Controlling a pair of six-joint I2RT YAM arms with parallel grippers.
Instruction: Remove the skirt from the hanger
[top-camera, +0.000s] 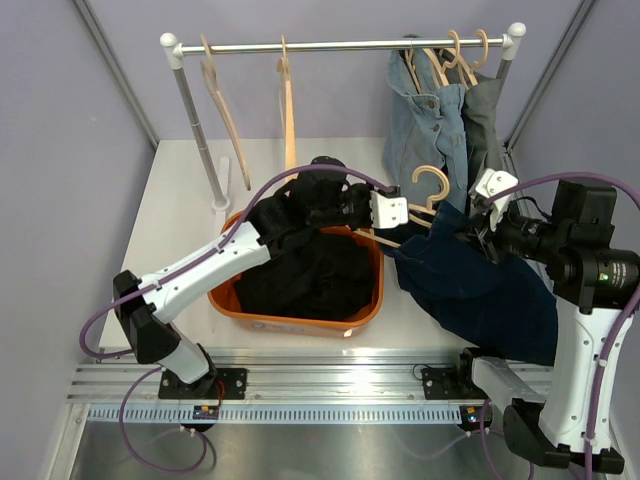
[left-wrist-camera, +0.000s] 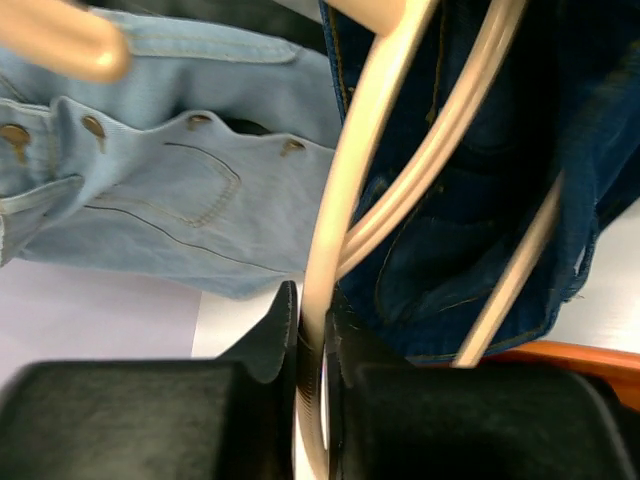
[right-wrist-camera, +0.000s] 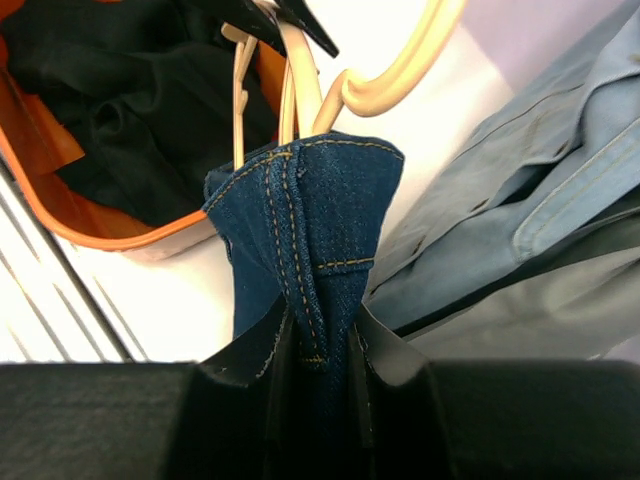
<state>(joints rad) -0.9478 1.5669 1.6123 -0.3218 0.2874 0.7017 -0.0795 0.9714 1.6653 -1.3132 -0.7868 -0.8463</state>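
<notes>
A dark blue denim skirt (top-camera: 480, 285) hangs from a cream plastic hanger (top-camera: 425, 205) held over the table between the arms. My left gripper (top-camera: 398, 212) is shut on the hanger's thin bar (left-wrist-camera: 330, 250), seen pinched between its black fingers in the left wrist view. My right gripper (top-camera: 478, 222) is shut on the skirt's waistband (right-wrist-camera: 315, 250), gathered between its fingers; the hanger's hook and bars (right-wrist-camera: 290, 90) show just beyond the fabric. The skirt still sits around the hanger's end.
An orange basket (top-camera: 350, 320) of black clothes lies under the left arm. A clothes rail (top-camera: 340, 45) at the back carries bare wooden hangers (top-camera: 288, 110) and light denim garments (top-camera: 440, 120) on the right. Metal rails run along the near edge.
</notes>
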